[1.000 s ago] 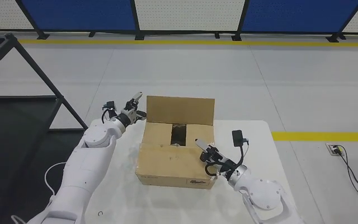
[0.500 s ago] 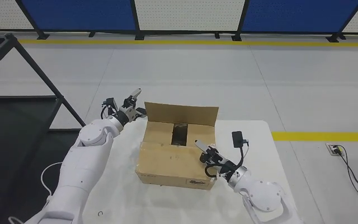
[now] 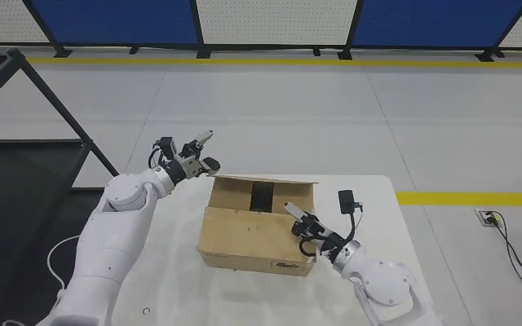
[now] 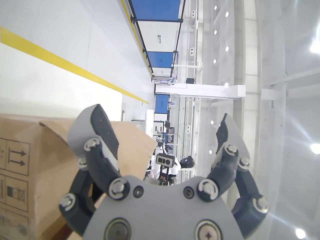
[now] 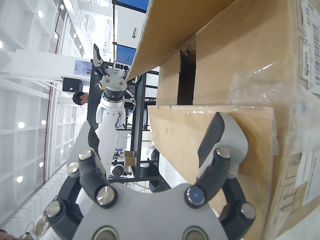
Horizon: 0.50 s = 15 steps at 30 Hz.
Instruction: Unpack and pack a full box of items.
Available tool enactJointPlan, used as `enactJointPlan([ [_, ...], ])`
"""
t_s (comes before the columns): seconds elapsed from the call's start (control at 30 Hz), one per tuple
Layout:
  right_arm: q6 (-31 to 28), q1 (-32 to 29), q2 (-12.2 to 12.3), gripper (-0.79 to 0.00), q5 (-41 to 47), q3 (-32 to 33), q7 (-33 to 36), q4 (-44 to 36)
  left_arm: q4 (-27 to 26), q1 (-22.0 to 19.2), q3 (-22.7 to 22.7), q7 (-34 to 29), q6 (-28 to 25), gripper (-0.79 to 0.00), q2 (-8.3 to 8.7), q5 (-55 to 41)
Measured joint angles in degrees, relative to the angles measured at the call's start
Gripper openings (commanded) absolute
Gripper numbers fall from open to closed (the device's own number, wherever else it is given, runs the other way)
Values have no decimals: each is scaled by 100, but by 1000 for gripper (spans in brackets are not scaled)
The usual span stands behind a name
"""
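The cardboard box (image 3: 245,244) sits on the white table (image 3: 367,196) in front of me. Its long axis runs left to right across the table and its opening faces up. The far flap (image 3: 265,181) tilts back toward me over the opening, and only a narrow dark gap (image 3: 263,194) is left between the flaps. What is inside that gap is too dark to make out. The near flap (image 5: 180,138) carries a strip of crumpled clear tape (image 5: 250,88) along its edge. From above I can see that this flap lies folded down. On the box's right end, a printed label (image 5: 310,58) is cut off by the edge of my right wrist view. My left gripper (image 3: 207,148) hangs just past the box's far left corner, beyond the table edge. Its fingers are spread wide with nothing between them, and one pad (image 4: 103,128) is close in front of the far flap's corner. My right gripper (image 3: 298,218) is at the near right corner of the box. It too is spread and empty, with one finger (image 5: 220,136) just beside the taped flap edge and the other out in free air.
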Motion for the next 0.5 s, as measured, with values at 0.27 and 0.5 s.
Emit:
enactJointPlan([
  [0.27,161,116,34,0,46,106,360,63,-467,159,-26,-829,539,0,148,267],
  [0.5,238,191,69,0,137,231,634,101,-693,203,-87,-1532,949,0,274,380],
])
